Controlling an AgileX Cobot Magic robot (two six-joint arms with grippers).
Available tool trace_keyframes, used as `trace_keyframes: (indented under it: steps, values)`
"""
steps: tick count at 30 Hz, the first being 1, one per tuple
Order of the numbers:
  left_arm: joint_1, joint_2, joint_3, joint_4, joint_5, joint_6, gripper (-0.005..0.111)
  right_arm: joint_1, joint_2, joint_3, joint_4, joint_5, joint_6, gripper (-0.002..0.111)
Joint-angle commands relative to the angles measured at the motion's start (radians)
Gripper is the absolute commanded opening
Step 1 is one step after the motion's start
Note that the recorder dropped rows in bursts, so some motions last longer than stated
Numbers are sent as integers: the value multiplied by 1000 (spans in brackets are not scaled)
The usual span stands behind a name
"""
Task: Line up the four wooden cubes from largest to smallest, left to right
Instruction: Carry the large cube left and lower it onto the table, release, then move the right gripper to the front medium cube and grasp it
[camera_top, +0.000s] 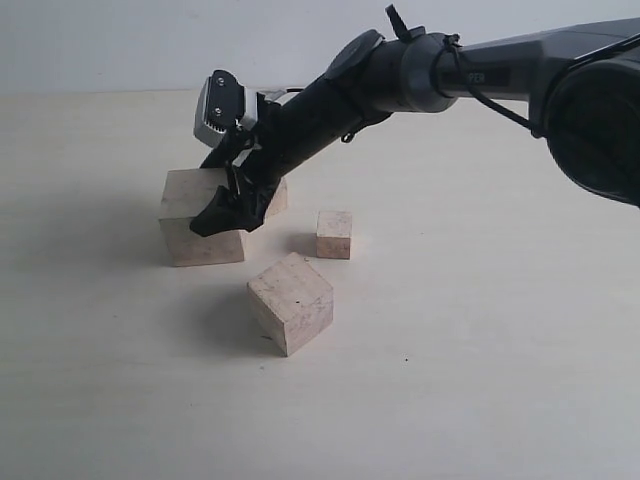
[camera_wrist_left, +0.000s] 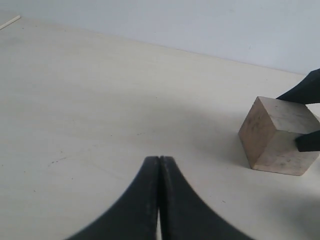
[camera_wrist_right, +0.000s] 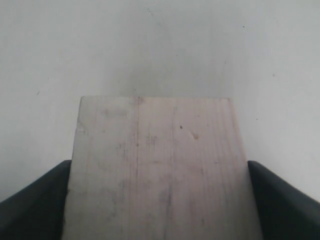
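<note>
Largest pale beige speckled raw-wood cube (camera_top: 195, 250): left, flat on counter. Mid-size pale wood cube (camera_top: 290, 302): nearest front, turned corner-forward. Smallest pale wood cube (camera_top: 334, 233): right of centre, square-on. Fourth pale wood cube (camera_top: 279, 198): behind largest's right side, mostly hidden.

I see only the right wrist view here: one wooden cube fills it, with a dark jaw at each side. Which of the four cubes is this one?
Observer: It is the biggest cube. In the exterior view it stands on the table, furthest left of all the cubes.
Operator: Is another cube close enough to be bumped?
Observer: Yes, a second cube sits just behind it, mostly hidden by the right arm. I cannot tell whether the two touch.
Operator: And the left jaws?
Observer: In the left wrist view the left jaws are closed together with nothing between them, high over bare table and well apart from the biggest cube.
</note>
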Motion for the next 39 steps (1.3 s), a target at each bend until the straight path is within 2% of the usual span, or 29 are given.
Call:
trace_keyframes:
  steps: [1,9,13,14,15,18,19,21,27,32,34,37,39]
  values:
    - [-6,-5,3,0,-13,5,0,-9,-9,-5,-7,-13,16,0]
    - [-6,-5,3,0,-13,5,0,-9,-9,-5,-10,-7,33,1]
    - [-6,-5,3,0,-13,5,0,-9,-9,-5,-10,-3,33,14]
    - [-6,-5,3,0,-13,5,0,-9,-9,-5,-10,-3,36,20]
    - [-6,-5,3,0,-13,5,0,-9,-9,-5,-10,1,36,36]
    - [-6,-5,3,0,-13,5,0,-9,-9,-5,4,28,36,62]
    - [-6,-5,3,0,-13,5,0,-9,-11,-5,15,28,36,74]
    - [-6,-5,3,0,-13,5,0,-9,-11,-5,61,28,36,86]
    - [-6,-5,3,0,-13,5,0,-9,-43,-5,63,28,36,87]
    - [-6,-5,3,0,-13,5,0,-9,-98,-5,61,26,110,87]
    - [-6,-5,3,0,-13,5,0,-9,-146,-5,37,62,188,86]
    - [-6,-5,3,0,-13,5,0,-9,-222,-5,-83,78,407,85]
    - [-6,-5,3,0,-13,5,0,-9,-269,-5,-192,90,575,79]
